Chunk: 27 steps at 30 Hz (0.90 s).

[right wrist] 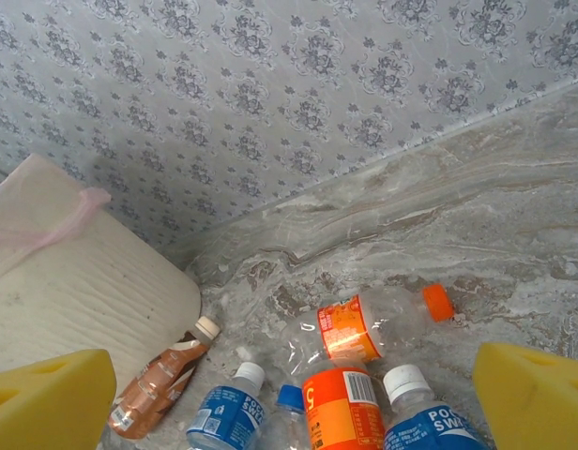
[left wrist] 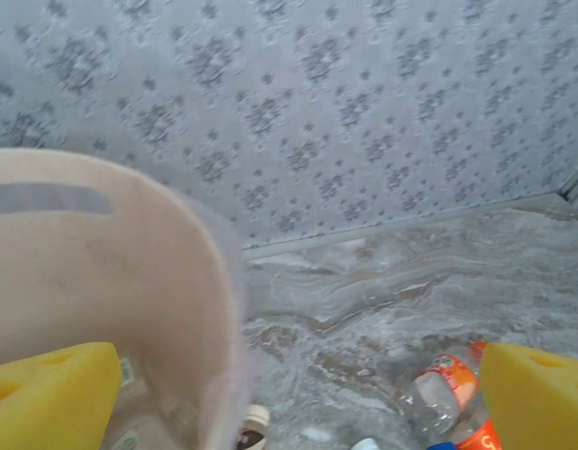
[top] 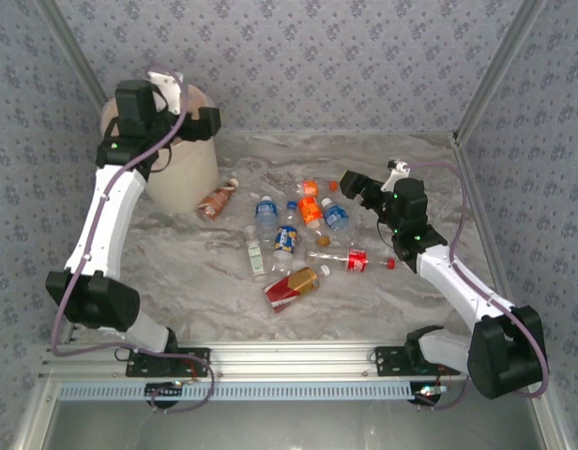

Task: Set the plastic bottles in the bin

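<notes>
Bottles (top: 289, 239) lying loose in a tight cluster at mid-table, none gripped, with one brown bottle (right wrist: 162, 380) resting just beside the bin (top: 181, 169) at far left. Hovering over the bin's rim with the left gripper (left wrist: 294, 398), fingers spread wide and holding nothing; hanging over the cluster's far edge with the right gripper (right wrist: 291, 398), likewise spread and empty. Risking, on any descent into that crowd, a finger landing on a neighbour and sending round bottles rolling toward the table (top: 223, 309) edge; risking too a thin clear wall buckling or squirting out of the pads under an off-centre pinch. Risking also a snag on the pink bag (right wrist: 54, 220) or a nudge to the bin from the left arm sitting so close to the rim, and a clash of arms when heading for the bin together. Struggling to read the bin's inside: blurred shapes low in the left wrist view, possibly bottles, uncountable. Losing the nearest bottles to the lower edge of both wrist views, and finding the left gripper hard to pick out from above against the arm's own dark housing.
</notes>
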### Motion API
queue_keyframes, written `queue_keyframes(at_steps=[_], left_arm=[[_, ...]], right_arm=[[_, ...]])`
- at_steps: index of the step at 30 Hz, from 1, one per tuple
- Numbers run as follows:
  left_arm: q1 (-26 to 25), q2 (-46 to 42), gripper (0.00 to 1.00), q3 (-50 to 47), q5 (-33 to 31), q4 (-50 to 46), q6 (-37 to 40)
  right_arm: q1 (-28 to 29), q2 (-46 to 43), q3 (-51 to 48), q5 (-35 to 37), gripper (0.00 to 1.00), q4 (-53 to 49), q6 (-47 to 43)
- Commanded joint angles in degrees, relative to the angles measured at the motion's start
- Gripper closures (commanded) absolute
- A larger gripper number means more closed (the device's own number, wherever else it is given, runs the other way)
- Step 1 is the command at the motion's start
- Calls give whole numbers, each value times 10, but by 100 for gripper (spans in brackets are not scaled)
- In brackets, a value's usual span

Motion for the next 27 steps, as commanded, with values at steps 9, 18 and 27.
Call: queue_keyframes(at_steps=[9,18,27], left_arm=[[-189,-40,2,-123,-291,28,-3],[-241,37,2,-171,-441,-39,-4],[-242,132,2,-188,-524,-85,-17]], right_arm=[[-7,-12,-11,6,0,9,5],[-9,-12,-22,4,0,21,5],[-12,-16,-22,5,0,19,5]])
